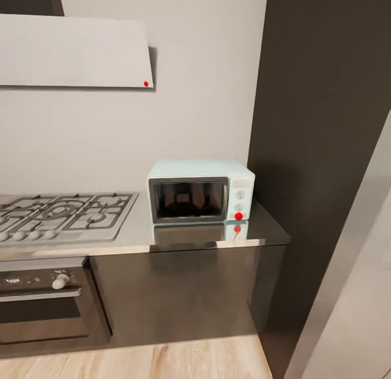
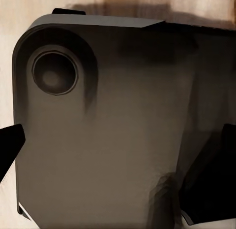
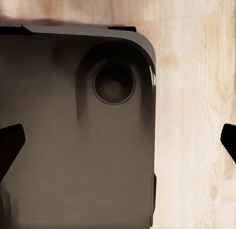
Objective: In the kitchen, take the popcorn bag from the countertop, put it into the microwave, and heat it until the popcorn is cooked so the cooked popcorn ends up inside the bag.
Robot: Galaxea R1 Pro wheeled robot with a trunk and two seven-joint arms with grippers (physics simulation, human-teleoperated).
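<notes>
I see microwave (image 1: pixel 201 191) shut on table (image 1: pixel 136 235), hob (image 1: pixel 60 213) at nine o'clock; both wrists' fingers (image 2: pixel 10 140) (image 3: pixel 10 140) spread, released, over robot base (image 3: pixel 73 140)

The long grey metallic countertop (image 1: pixel 136 235) is smooth and mirror-glossy. The boxy pale mint-blue microwave (image 1: pixel 201 191) has a dark glass door in a dark grey frame. The grey gas hob (image 1: pixel 60 216) looks like brushed metal. The pale wood-grain floor (image 1: pixel 163 362) is matt.

One microwave (image 1: pixel 201 191), one gas hob (image 1: pixel 62 215), one oven (image 1: pixel 46 303) and one range hood (image 1: pixel 73 52) are being counted along one countertop (image 1: pixel 271 227).
</notes>
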